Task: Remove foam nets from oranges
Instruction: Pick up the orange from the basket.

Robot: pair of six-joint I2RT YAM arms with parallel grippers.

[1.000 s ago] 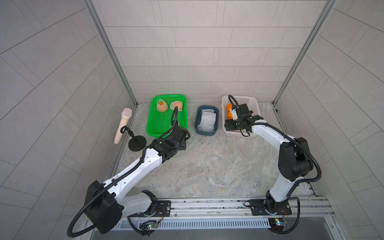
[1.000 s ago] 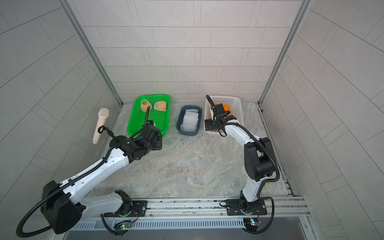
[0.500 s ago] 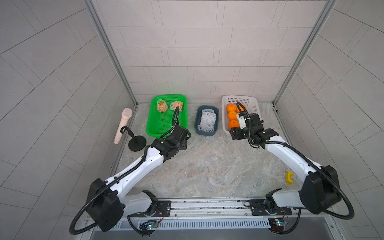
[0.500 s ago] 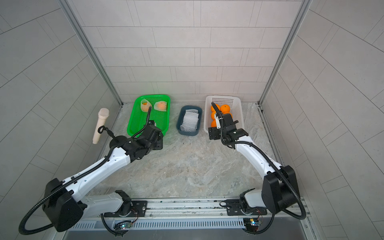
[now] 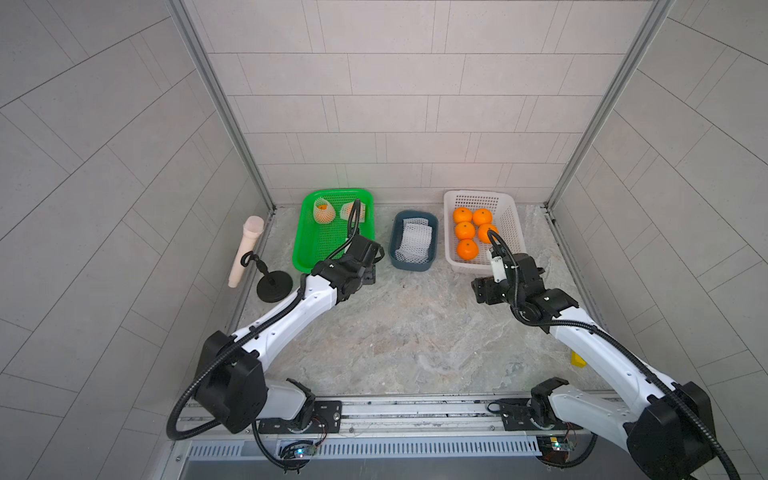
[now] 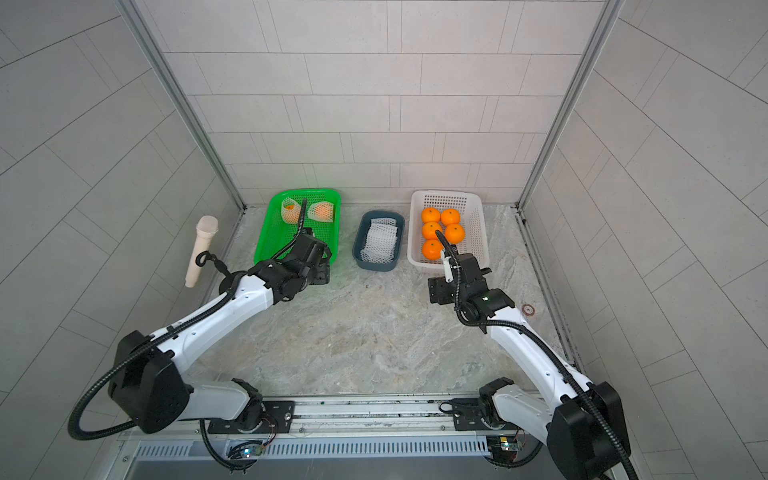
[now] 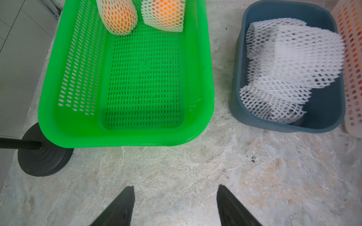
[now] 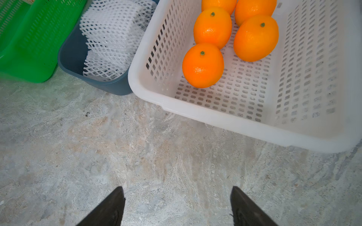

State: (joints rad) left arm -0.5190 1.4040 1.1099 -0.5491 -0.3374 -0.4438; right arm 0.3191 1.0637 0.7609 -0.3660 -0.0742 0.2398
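Several bare oranges [image 5: 467, 248] [image 8: 202, 65] lie in the white perforated basket [image 5: 509, 232] [image 8: 215, 117] at the back right. Two oranges still in foam nets [image 5: 324, 212] [image 7: 119, 17] [image 7: 164, 13] sit at the far end of the green basket [image 5: 316, 253] [image 7: 125, 139]. Loose foam nets [image 5: 413, 241] [image 7: 290, 64] [image 8: 113, 33] are piled in the blue bin [image 7: 284, 127] between the baskets. My left gripper [image 7: 175, 187] is open and empty over the table, just in front of the green basket. My right gripper [image 8: 177, 188] is open and empty in front of the white basket.
A beige microphone-like handle [image 5: 245, 249] on a black stand [image 5: 273, 284] is at the left wall, close to the green basket. A small yellow piece [image 5: 578, 359] lies by the right wall. Tiled walls close in three sides.
My right arm has drawn back out of the white basket to the table in front of it, uncovering the oranges. My left gripper has opened wider; that arm has hardly moved.
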